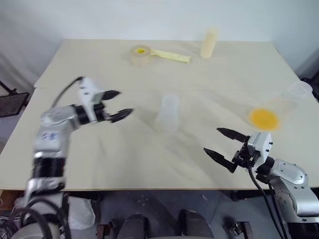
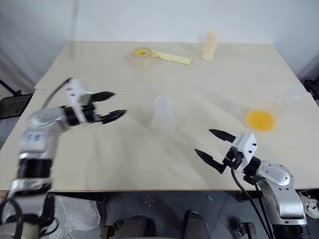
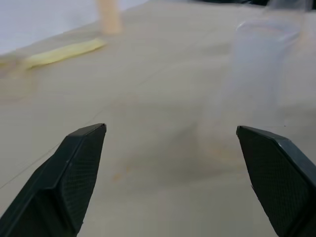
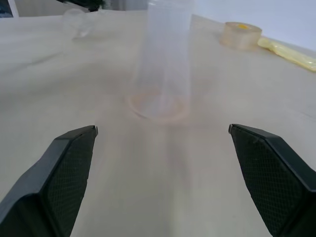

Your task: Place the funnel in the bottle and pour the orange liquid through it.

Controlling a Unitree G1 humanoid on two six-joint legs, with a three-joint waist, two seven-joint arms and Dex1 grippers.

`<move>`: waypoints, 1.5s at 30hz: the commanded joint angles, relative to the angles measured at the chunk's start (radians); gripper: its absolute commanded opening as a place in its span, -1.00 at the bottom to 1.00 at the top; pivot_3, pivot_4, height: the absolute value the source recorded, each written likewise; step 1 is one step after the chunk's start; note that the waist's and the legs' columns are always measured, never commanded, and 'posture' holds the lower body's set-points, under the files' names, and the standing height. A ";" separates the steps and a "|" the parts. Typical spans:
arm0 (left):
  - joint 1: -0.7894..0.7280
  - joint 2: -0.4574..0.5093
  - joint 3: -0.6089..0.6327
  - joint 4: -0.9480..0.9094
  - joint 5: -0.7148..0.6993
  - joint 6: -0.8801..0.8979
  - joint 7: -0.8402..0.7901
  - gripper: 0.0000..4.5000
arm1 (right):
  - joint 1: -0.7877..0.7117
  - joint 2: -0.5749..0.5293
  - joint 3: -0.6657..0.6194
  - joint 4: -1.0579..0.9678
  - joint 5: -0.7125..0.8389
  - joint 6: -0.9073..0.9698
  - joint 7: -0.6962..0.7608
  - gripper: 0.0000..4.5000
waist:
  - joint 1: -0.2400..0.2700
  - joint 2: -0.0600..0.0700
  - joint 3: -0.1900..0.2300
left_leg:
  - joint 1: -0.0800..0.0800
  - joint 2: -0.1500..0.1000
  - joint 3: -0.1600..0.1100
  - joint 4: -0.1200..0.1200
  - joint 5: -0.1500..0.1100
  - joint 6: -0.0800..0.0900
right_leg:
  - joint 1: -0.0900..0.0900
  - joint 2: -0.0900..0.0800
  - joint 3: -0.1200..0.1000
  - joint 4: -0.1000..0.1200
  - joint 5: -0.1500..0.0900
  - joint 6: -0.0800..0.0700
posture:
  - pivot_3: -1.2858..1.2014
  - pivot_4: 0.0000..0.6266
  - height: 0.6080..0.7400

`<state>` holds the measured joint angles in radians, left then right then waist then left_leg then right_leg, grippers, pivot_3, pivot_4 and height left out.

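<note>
The clear bottle [image 1: 168, 113] stands upright in the middle of the table, with nothing in its neck. The orange liquid [image 1: 263, 118] is a bright pool in the base of a bigger clear flask [image 1: 294, 94] at the right edge. My left gripper [image 1: 118, 105] hovers open and empty left of the bottle, pointing toward it. My right gripper [image 1: 223, 144] is open and empty near the front edge, between bottle and flask, also aimed at the bottle [image 4: 165, 54]. I cannot pick out the funnel for certain. A small clear rounded thing [image 4: 79, 23] lies past the bottle near the left gripper.
At the back of the table lie a tape roll [image 1: 140, 54] with a yellow strip [image 1: 172, 56] beside it. A cream cylinder [image 1: 209, 43] stands there too. The table's front edge [image 1: 149, 188] runs just under the right gripper.
</note>
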<state>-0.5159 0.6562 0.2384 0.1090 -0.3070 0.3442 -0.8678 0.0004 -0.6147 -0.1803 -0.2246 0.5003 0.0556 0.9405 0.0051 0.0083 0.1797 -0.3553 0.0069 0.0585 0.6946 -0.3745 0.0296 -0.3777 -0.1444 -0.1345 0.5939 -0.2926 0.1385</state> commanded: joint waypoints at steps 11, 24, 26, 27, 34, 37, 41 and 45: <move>0.583 -0.109 0.441 -0.446 -0.029 0.011 0.359 0.99 | -0.165 -0.046 0.011 0.171 0.061 -0.008 0.247 1.00 | 0.019 -0.001 0.001 | 0.000 0.001 0.000 0.003 0.000 0.001 | 0.002 -0.002 0.001 0.000 0.000 0.000 | 0.03 -0.52 1.00; 0.566 -0.137 0.367 -0.466 0.045 0.056 0.564 0.99 | -0.289 -0.013 0.063 0.240 0.029 -0.001 0.274 1.00 | 0.021 -0.001 0.001 | 0.000 0.000 0.000 0.003 -0.001 0.000 | 0.002 -0.002 0.001 0.000 0.000 0.000 | 0.03 -0.52 1.00; 0.478 -0.126 0.307 -0.396 0.103 0.055 0.617 0.99 | -0.283 -0.009 0.063 0.221 0.028 0.007 0.262 1.00 | 0.024 -0.001 0.001 | 0.000 -0.001 -0.001 0.004 0.000 0.000 | 0.002 -0.002 0.001 0.001 0.000 0.000 | 0.03 -0.52 1.00; 0.418 -0.123 0.270 -0.339 0.138 0.040 0.646 0.99 | -0.276 -0.009 0.062 0.209 0.028 0.011 0.254 1.00 | 0.026 -0.001 0.000 | 0.000 0.000 -0.001 0.004 0.000 0.000 | 0.002 -0.002 0.001 0.001 0.000 0.000 | 0.03 -0.52 1.00; 0.185 -0.073 0.126 -0.060 0.264 0.020 0.707 0.99 | -0.250 -0.014 0.051 0.173 0.025 0.024 0.216 1.00 | 0.016 -0.001 0.000 | 0.000 -0.006 0.000 0.002 0.000 0.001 | 0.000 -0.002 0.000 0.001 0.000 0.000 | 0.03 -0.52 1.00; 0.107 -0.044 0.070 0.036 0.289 0.046 0.689 0.99 | -0.236 -0.017 0.046 0.153 0.024 0.029 0.202 1.00 | 0.016 -0.001 0.000 | 0.000 -0.006 0.001 0.001 0.000 0.000 | -0.001 -0.002 -0.001 0.001 0.000 0.000 | 0.03 -0.52 1.00; 0.056 -0.021 0.032 0.085 0.300 0.056 0.670 0.99 | -0.218 -0.019 0.037 0.134 0.025 0.035 0.188 1.00 | 0.017 -0.001 0.000 | 0.000 -0.006 0.002 0.002 0.000 0.000 | 0.000 -0.002 -0.001 0.001 0.000 0.000 | 0.03 -0.52 1.00; 0.044 -0.004 0.018 0.095 0.303 0.061 0.664 0.99 | -0.194 -0.023 0.028 0.114 0.028 0.036 0.180 1.00 | 0.018 -0.001 0.000 | 0.000 -0.006 0.002 0.002 0.000 0.000 | 0.000 -0.002 0.000 0.001 0.000 0.001 | 0.03 -0.52 1.00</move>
<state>-0.4563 0.6268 0.2538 0.2143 -0.0184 0.4068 -0.2000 -0.2006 -0.6218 -0.1225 -0.0722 0.5162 0.0928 1.1251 0.0235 0.0070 0.1802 -0.3558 0.0011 0.0603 0.6970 -0.3749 0.0300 -0.3782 -0.1466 -0.1348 0.5954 -0.2922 0.1392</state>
